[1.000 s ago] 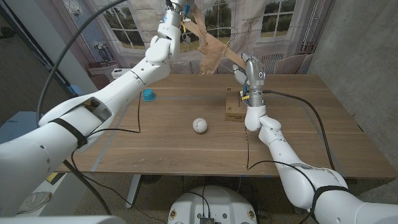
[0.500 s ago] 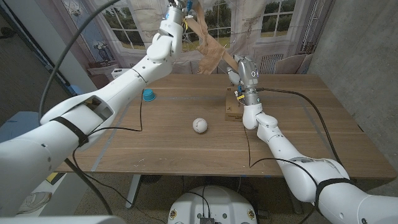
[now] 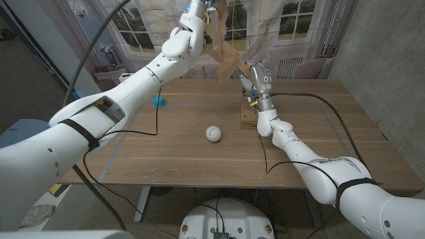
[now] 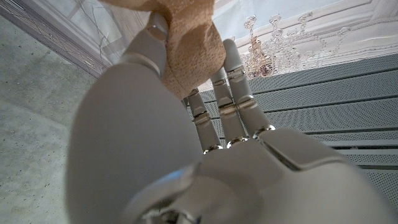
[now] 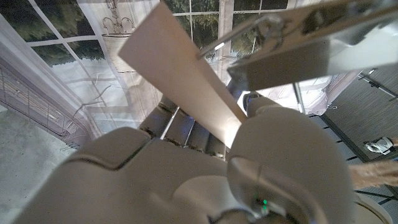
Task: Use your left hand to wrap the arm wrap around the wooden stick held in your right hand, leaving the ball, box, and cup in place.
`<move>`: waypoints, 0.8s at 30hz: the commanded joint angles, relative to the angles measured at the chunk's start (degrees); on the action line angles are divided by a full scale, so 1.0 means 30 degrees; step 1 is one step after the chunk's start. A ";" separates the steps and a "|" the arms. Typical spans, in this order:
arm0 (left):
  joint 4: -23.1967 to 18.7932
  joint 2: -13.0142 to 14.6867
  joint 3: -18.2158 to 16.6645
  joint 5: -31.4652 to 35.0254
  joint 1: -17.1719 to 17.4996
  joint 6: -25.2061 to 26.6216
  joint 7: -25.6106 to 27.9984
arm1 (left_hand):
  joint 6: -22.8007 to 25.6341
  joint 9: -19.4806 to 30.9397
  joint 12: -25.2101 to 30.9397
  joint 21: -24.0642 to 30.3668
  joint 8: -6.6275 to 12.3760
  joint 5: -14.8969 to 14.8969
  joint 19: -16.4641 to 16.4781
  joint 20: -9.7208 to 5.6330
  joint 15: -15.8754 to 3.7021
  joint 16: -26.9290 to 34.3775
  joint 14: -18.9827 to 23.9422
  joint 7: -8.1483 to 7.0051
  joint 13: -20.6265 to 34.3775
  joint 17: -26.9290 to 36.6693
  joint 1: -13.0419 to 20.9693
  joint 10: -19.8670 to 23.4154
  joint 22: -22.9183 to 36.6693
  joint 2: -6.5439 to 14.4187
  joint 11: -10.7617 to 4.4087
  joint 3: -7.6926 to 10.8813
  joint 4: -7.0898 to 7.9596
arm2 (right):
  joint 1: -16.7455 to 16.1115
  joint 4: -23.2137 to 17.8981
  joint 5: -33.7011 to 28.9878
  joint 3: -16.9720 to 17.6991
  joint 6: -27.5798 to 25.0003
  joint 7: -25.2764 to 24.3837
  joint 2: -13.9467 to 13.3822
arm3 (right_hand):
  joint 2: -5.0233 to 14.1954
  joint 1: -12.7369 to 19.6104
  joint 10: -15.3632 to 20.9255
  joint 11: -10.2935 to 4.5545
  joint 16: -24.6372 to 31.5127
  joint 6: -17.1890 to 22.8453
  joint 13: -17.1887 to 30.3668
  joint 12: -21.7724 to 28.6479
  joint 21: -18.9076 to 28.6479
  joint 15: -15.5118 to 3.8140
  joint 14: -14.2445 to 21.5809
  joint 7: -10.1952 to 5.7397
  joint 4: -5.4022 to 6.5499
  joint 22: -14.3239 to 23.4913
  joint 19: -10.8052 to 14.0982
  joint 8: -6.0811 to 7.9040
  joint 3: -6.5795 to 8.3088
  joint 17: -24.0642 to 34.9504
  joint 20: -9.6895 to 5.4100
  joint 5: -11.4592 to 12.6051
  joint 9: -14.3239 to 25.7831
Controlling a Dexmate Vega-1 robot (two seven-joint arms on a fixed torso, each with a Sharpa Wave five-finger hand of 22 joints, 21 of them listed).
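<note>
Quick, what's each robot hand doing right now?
Left hand: holding the tan arm wrap, raised above the table.
Right hand: holding the wooden stick.

I see the wooden table (image 3: 345, 149), its brown top running wide from left to right. Behind its far edge hangs a backdrop (image 3: 302, 23) printed with tall paned windows, trees and pale walls. A grey wall (image 3: 392, 60) stands on the right. A black cable (image 3: 149, 123) trails across the table's left part, and another cable (image 3: 265, 156) lies right of the middle.
</note>
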 commanded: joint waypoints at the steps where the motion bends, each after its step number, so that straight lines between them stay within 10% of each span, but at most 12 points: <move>1: 0.1350 -0.1007 0.0591 0.0082 -0.1184 -0.0516 -0.0275 | 0.2691 0.0053 0.0101 0.0056 0.0098 0.0085 0.0532 -0.3452 -0.4927 0.0090 0.3664 0.2316 0.0058 0.0003 0.3011 0.0137 0.0106 0.3284 -0.0019 0.2001 0.1283 | 0.0147 0.0303 -0.0168 -0.0212 -0.0023 0.0004 -0.0063 | 0.2307 -0.2073 -0.0065 -0.0094 0.0194 0.0038 0.0047 0.0100 -0.0121 -0.1208 0.0101 -0.0134 0.0041 0.0006 -0.0084 0.0132 0.0159 1.1590 -0.1763 0.0153 0.0053; 24: -0.1661 -0.1111 0.0023 -0.1519 -0.0770 -0.3231 -0.1445 | 0.2705 0.0138 0.0033 0.0035 0.0049 0.0089 0.0537 -0.3452 -0.4989 0.0028 0.3624 0.2308 0.0059 0.0090 0.3006 0.0204 0.0099 0.3296 -0.0014 0.1961 0.1305 | 0.2231 0.3770 0.2346 -0.2457 -0.2136 0.0004 -0.0403 | 0.2325 -0.2093 -0.0165 -0.0144 0.0197 0.0015 0.0127 0.0097 -0.0114 -0.1204 0.0077 -0.0145 0.0042 0.0015 -0.0127 0.0222 0.0154 1.1593 -0.1745 0.0158 -0.0058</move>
